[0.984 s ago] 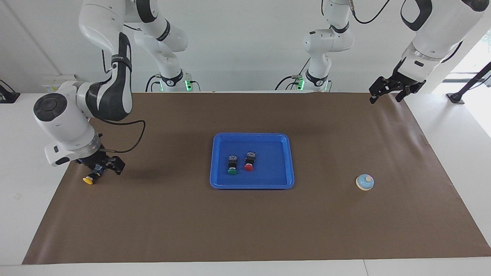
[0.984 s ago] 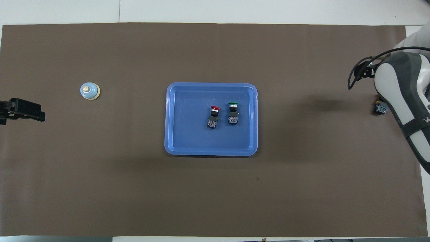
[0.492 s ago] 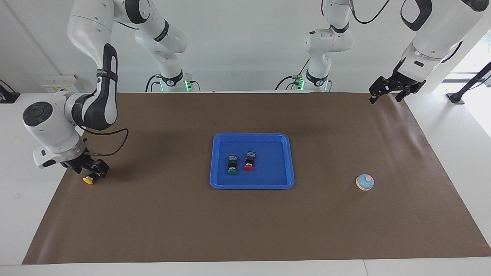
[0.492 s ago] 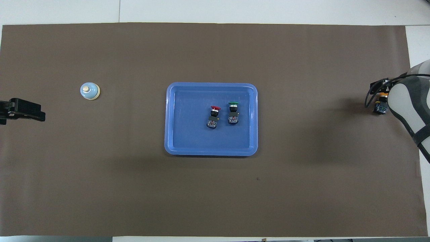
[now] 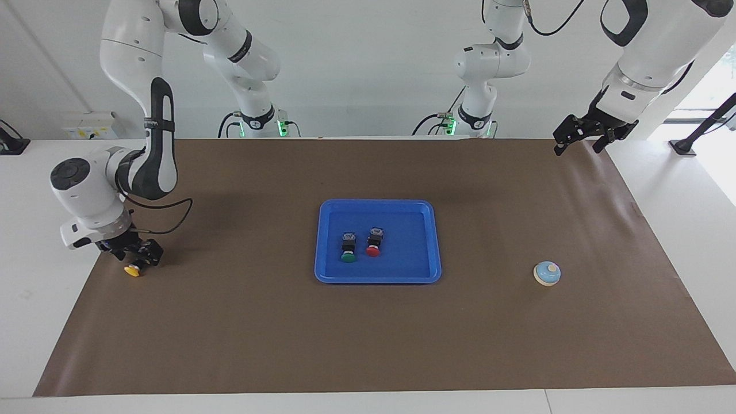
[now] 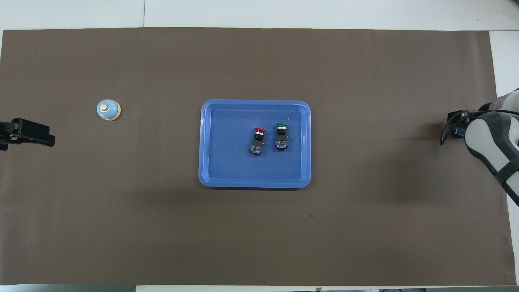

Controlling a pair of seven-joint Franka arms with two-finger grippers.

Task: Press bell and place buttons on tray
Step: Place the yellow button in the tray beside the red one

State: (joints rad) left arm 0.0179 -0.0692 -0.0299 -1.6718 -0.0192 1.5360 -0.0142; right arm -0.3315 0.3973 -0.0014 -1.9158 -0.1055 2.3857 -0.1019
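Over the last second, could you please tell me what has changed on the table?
The right gripper has shifted toward the right arm's end of the table and now sits over the yellow button, jaws open. Unmoved: the left gripper, waiting, the bell, and the red button and green button in the tray.

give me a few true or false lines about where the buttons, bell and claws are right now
1. The red button and green button lie in the tray. True.
2. The yellow button lies in the tray too. False: it is on the brown mat at the right arm's end of the table.
3. The right claw is down at the yellow button. True.
4. The bell sits inside the tray. False: it stands on the mat toward the left arm's end.
5. The left claw is pressing the bell. False: it hangs in the air, apart from the bell.
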